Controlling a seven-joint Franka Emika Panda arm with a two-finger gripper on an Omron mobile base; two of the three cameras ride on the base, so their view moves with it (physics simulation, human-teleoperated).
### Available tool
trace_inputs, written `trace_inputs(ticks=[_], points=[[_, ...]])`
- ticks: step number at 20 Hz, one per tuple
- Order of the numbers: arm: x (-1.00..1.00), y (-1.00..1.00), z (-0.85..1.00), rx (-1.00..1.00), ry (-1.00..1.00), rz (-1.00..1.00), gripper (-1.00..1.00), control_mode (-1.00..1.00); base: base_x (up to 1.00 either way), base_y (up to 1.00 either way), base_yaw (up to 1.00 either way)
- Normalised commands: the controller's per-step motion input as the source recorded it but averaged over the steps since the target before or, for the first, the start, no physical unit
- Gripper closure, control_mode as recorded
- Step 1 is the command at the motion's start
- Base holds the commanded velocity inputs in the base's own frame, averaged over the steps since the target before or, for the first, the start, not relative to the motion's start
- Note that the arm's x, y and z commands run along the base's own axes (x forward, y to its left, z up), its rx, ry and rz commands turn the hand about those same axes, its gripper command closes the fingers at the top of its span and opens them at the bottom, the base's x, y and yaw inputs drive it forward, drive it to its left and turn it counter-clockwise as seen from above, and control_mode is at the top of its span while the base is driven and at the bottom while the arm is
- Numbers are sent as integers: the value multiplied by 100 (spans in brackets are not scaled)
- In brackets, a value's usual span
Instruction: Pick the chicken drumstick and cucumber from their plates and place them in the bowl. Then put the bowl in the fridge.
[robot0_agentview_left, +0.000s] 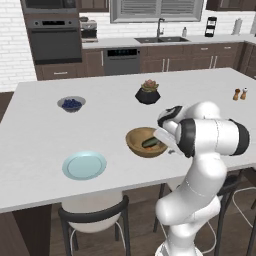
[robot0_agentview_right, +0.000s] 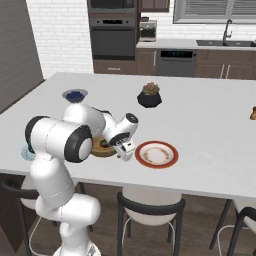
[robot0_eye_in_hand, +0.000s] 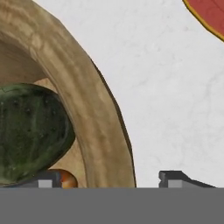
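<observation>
The tan wooden bowl (robot0_agentview_left: 136, 146) stands near the counter's front edge, left of my arm. Inside it lies the dark green cucumber (robot0_eye_in_hand: 30, 131), with the orange-brown chicken drumstick (robot0_eye_in_hand: 65, 178) just showing under it. My gripper (robot0_eye_in_hand: 109, 180) is open and low over the bowl's near rim (robot0_eye_in_hand: 98, 127): one fingertip is inside the bowl, the other outside, with gaps on both sides. The pale blue plate (robot0_agentview_left: 84, 165) and the red-rimmed plate (robot0_agentview_right: 156, 154) are bare. A tall grey surface (robot0_agentview_right: 17, 47) at the far left is the room's side wall.
A small grey bowl of blueberries (robot0_agentview_left: 71, 104) and a black plant pot (robot0_agentview_left: 148, 93) sit farther back on the counter (robot0_agentview_left: 40, 130). Salt and pepper shakers (robot0_agentview_left: 240, 94) stand at the right. Dark stools (robot0_agentview_left: 95, 215) are tucked under the front edge.
</observation>
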Motion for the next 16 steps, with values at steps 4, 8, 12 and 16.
trace_inputs(ticks=[4,8,12,16], points=[[12,35,-19,0,0,0,100,-100,0,0,0],[5,40,-1,-2,0,-3,100,-100,0,0,0],[-34,16,20,0,0,-19,100,-100,0,0,0],[-54,10,54,-1,-2,-21,100,-100,0,0,0]])
